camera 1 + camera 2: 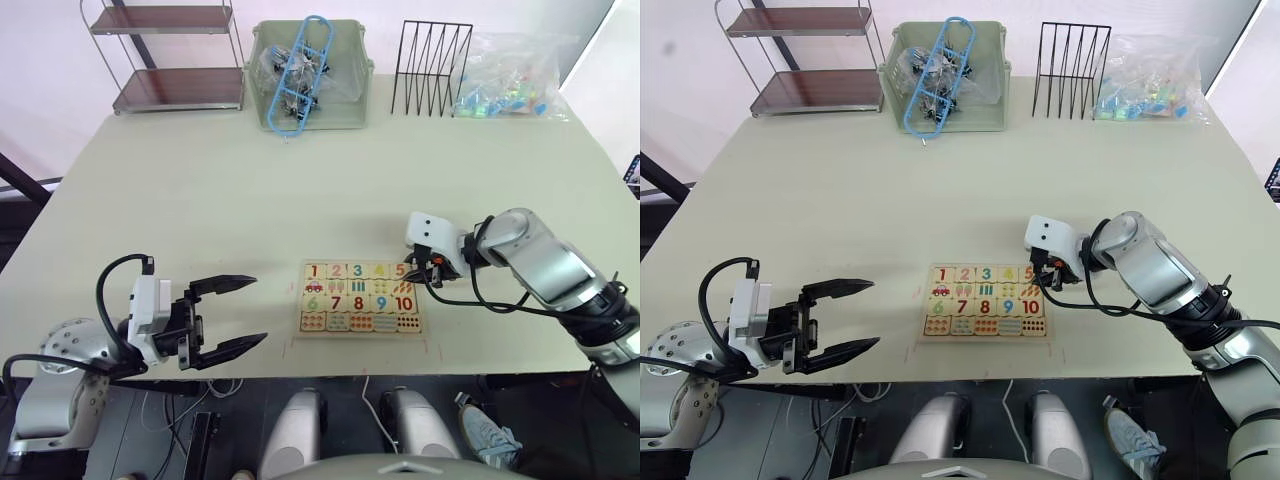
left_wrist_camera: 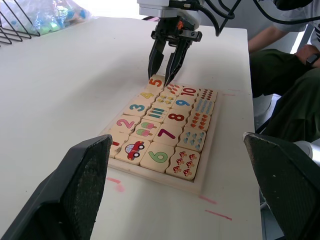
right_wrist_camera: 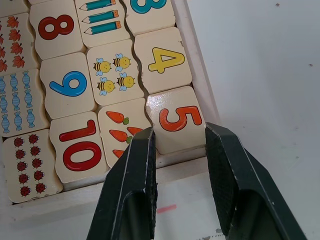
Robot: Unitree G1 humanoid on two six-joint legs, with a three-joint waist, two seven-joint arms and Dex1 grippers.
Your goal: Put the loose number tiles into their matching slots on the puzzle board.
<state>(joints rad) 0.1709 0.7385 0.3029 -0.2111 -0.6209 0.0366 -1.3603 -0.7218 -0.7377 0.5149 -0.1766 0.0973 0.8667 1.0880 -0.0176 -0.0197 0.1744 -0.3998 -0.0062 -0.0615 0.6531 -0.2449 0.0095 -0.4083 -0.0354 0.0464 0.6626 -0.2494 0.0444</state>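
The wooden puzzle board [image 1: 361,333] lies near the table's front edge, a little right of centre. Number tiles 1 [image 1: 315,271], 2 [image 1: 337,270], 3 [image 1: 358,270] and 4 [image 3: 162,60] sit in the far row of slots. The 5 tile [image 3: 179,117] lies in the end slot at the right. My right gripper [image 3: 180,131] points down at that corner, shut on the 5 tile's two sides. To the left of the board, my left gripper [image 1: 258,310] hangs wide open and holds nothing.
Tiles 6 to 10 and the picture tiles fill the other rows. At the back stand a shelf rack [image 1: 175,60], a green bin [image 1: 310,110], a black wire rack [image 1: 432,68] and a bag of coloured pieces [image 1: 510,80]. A seated person [image 2: 280,65] is at the table's front edge, toward the right.
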